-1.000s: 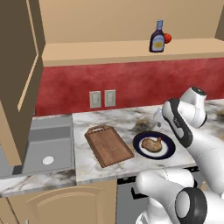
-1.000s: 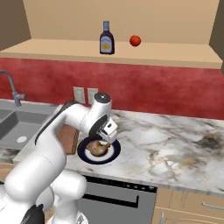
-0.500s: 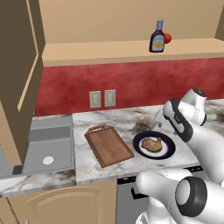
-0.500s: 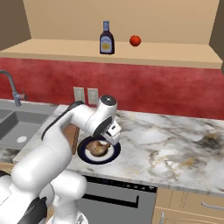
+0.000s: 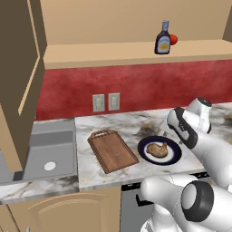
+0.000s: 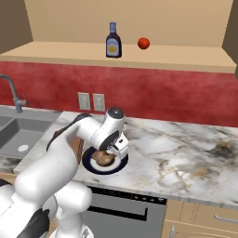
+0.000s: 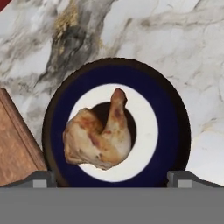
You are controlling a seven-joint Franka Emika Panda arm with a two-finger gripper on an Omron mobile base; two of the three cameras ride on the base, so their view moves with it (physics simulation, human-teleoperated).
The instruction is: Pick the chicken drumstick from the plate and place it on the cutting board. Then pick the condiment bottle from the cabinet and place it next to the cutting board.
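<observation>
Shifted slightly over the last second: gripper, jaws wide and empty, now centred above chicken drumstick. Drumstick on plate, beside cutting board near counter's front edge; grasp pending.

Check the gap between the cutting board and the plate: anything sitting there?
Nothing there. In the left base view, only a narrow strip of bare marble counter separates the cutting board from the plate, which holds the chicken drumstick.
</observation>
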